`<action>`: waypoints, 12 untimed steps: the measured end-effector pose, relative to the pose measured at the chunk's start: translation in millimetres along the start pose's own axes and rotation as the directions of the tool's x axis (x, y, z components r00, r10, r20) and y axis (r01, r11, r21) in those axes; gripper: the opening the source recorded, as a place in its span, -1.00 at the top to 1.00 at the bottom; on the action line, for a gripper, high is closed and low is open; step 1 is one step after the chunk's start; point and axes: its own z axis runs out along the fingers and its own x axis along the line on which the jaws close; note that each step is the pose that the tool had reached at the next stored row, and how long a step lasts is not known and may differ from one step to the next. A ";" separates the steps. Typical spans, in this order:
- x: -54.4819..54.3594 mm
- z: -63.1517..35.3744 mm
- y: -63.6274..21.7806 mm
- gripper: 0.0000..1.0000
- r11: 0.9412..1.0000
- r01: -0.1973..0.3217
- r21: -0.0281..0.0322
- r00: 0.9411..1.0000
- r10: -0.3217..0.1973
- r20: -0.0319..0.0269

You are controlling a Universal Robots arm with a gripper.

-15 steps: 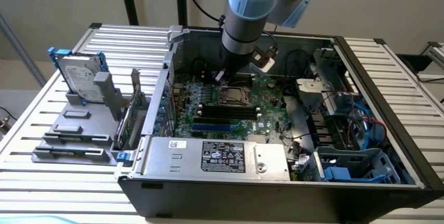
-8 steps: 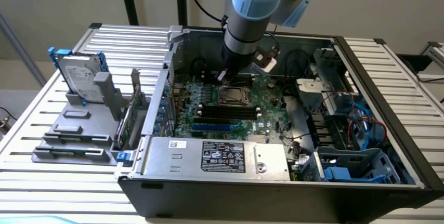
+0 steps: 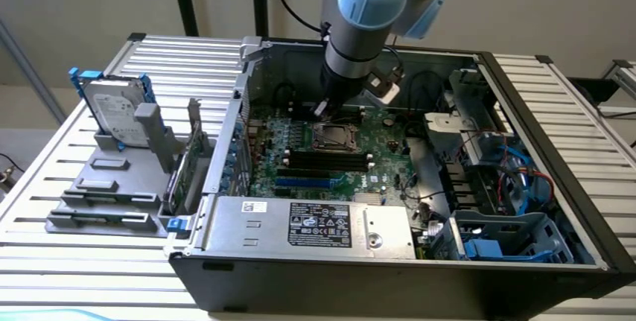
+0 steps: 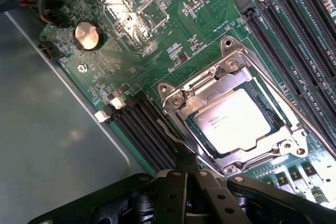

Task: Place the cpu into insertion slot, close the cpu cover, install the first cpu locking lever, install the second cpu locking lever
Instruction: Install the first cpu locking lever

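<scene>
The cpu (image 4: 236,121) lies silver face up in the insertion slot, whose dark edge (image 4: 195,125) shows around the chip. The cpu cover (image 4: 181,103) lies flat over it, framing the chip. A thin metal locking lever (image 4: 170,132) runs along the socket's side beside the black memory slots. My gripper (image 4: 185,165) is shut, its joined fingertips at the end of that lever, and I cannot tell whether they touch it. In the exterior view the gripper (image 3: 323,110) reaches down into the open computer case just behind the socket (image 3: 336,136).
Long black memory slots (image 4: 294,40) flank the socket on both sides. A coin battery (image 4: 87,35) sits on the green board. A silver power supply (image 3: 308,224) lies at the case front, a blue drive cage (image 3: 517,239) at the exterior view's right, and a hard drive (image 3: 115,109) stands outside.
</scene>
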 end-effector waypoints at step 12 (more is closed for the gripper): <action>5.2 2.4 8.2 0.79 1.000 -0.003 0.003 1.000 0.003 0.009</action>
